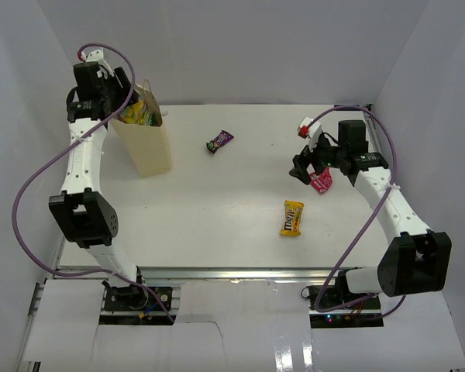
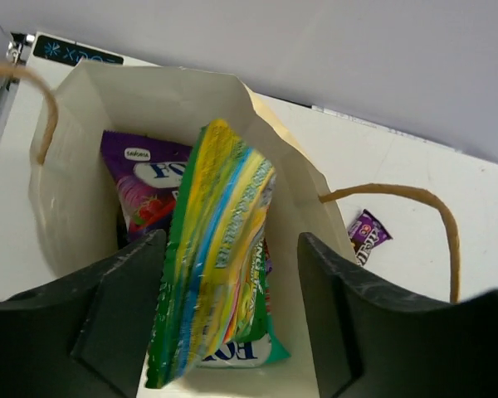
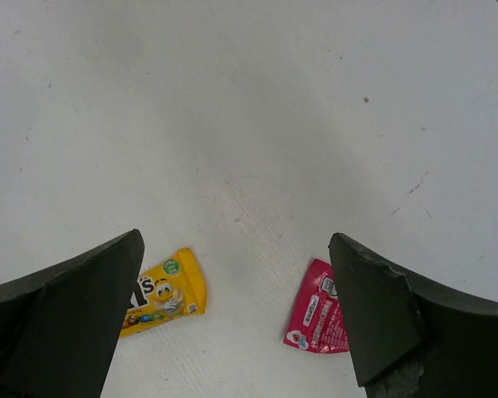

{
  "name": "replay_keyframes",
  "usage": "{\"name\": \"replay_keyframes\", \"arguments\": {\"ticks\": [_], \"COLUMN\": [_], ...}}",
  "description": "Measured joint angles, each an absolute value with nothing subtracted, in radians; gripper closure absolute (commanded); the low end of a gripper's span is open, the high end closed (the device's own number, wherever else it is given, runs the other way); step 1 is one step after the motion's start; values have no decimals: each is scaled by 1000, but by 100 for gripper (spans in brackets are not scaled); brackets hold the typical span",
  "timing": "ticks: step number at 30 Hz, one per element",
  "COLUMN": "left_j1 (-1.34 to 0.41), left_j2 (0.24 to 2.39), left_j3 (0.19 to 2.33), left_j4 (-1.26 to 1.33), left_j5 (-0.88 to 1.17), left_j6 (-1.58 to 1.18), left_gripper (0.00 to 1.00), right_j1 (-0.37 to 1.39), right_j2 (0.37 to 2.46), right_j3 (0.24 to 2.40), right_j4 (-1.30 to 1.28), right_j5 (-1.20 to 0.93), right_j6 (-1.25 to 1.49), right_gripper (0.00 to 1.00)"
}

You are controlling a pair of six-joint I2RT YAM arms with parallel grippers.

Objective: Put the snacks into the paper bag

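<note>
The glossy green-yellow packet [image 2: 220, 265] stands in the cream paper bag [image 1: 149, 151] at far left, loose between the left claw's [image 2: 232, 249] parted fingers. The right claw [image 3: 235, 240] gapes empty above the yellow packet [image 1: 293, 217] and red-pink packet [image 1: 321, 182] on the open surface [image 1: 217, 201].

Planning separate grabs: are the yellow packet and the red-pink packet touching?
Apart. The right wrist view shows bare table between the yellow packet and the red-pink packet.

White arms [image 1: 81, 159], blk joints [image 1: 84, 219], purple cables [image 1: 17, 203], red-tipped maybe.
</note>
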State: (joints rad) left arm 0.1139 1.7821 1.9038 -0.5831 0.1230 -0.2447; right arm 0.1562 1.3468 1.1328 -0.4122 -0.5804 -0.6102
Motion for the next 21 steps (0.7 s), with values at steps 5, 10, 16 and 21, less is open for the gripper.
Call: {"name": "replay_keyframes", "arguments": {"ticks": [5, 10, 16, 21], "left_j1": [114, 115, 115, 115], "left_j2": [1739, 1597, 1191, 841], "left_j3": [1871, 1813, 1515, 1211], "left_j4": [-566, -542, -453, -376], "left_j5": [112, 118, 134, 237], "left_j6": [-251, -256, -305, -403], "left_gripper": [14, 2, 2, 2], "right_j1": [144, 107, -22, -88], "right_j2": [1349, 1409, 1555, 1660], "right_j3": [1129, 1129, 1129, 1140], "right_j4": [-413, -409, -419, -430], "right_j5": [-567, -430, -223, -139], "right_j6": [-566, -417, -189, -96], "right_gripper": [2, 3, 5, 8]}}
